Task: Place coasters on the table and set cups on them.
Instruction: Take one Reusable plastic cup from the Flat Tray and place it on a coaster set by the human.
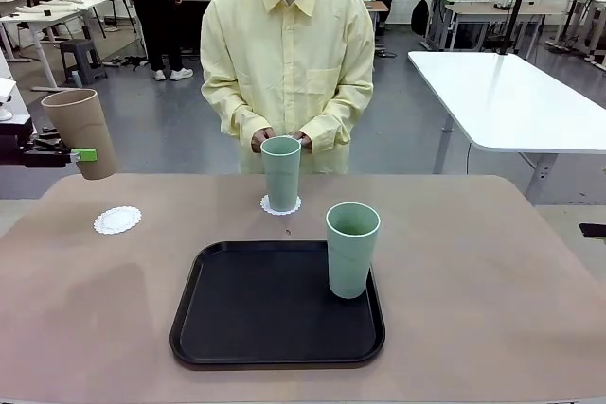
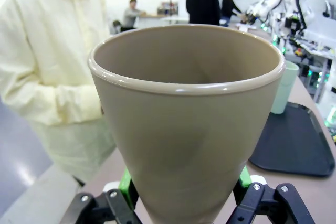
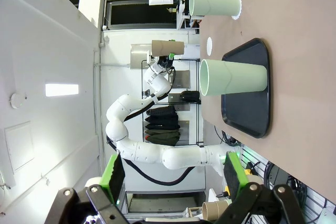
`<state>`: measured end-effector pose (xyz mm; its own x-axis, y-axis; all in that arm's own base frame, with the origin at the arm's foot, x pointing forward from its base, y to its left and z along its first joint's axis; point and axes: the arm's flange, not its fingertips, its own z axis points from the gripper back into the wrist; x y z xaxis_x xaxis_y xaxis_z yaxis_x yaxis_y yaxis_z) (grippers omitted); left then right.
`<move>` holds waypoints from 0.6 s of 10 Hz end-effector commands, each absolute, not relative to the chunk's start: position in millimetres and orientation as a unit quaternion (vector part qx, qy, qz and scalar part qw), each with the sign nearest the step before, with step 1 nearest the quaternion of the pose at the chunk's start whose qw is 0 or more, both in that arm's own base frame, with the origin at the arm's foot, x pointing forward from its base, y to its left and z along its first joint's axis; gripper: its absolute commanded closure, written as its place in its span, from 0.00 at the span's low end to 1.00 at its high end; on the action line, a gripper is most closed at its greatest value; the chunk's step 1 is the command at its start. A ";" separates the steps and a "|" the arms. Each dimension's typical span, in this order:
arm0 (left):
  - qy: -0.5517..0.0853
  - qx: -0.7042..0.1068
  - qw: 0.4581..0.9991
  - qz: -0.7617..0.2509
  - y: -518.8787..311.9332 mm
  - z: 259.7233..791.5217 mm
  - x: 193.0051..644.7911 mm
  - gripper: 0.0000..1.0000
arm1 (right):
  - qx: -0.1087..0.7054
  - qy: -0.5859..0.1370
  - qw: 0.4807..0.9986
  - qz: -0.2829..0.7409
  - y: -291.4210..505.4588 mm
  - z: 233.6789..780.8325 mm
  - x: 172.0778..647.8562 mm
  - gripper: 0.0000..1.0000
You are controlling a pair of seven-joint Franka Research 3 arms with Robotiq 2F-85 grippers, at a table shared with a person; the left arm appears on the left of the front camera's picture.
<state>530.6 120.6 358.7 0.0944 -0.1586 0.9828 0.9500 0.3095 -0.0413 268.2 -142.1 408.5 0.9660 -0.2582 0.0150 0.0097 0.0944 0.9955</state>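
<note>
My left gripper [image 1: 68,153] is shut on the brown cup [image 1: 80,134] and holds it in the air, slightly tilted, over the table's [image 1: 492,272] far left. In the left wrist view the brown cup [image 2: 184,124] stands between the green pads [image 2: 126,186]. Below and to the right of it lies a bare white coaster [image 1: 117,220]. One mint cup [image 1: 280,172] stands on a coaster [image 1: 280,206] at the far middle, the person's hands [image 1: 262,138] just behind it. Another mint cup [image 1: 352,250] stands on the black tray [image 1: 237,328]. My right gripper [image 3: 174,177] is open, holding nothing, off the table's right side.
The person in a pale yellow shirt [image 1: 289,63] stands at the far edge, close behind the middle cup. A glossy white table [image 1: 511,92] stands at the back right. Bare tabletop lies to the right of the tray and in front of the empty coaster.
</note>
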 end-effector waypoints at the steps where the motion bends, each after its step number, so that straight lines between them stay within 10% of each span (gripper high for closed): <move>1: -0.498 -0.393 0.621 -0.460 118.1 347.7 543.5 0.17 | 0.671 -0.096 0.730 -0.087 -141.8 409.7 268.3 0.00; 6: -0.475 -0.387 0.585 -0.532 119.4 312.8 555.5 0.17 | 0.671 -0.096 0.730 -0.087 -141.8 409.7 268.3 0.00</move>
<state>553.0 113.5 310.8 0.0363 -0.2383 0.9705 0.9861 0.1661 0.0039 268.2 -142.1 408.5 0.9660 -0.2582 0.0151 0.0097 0.0944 0.9955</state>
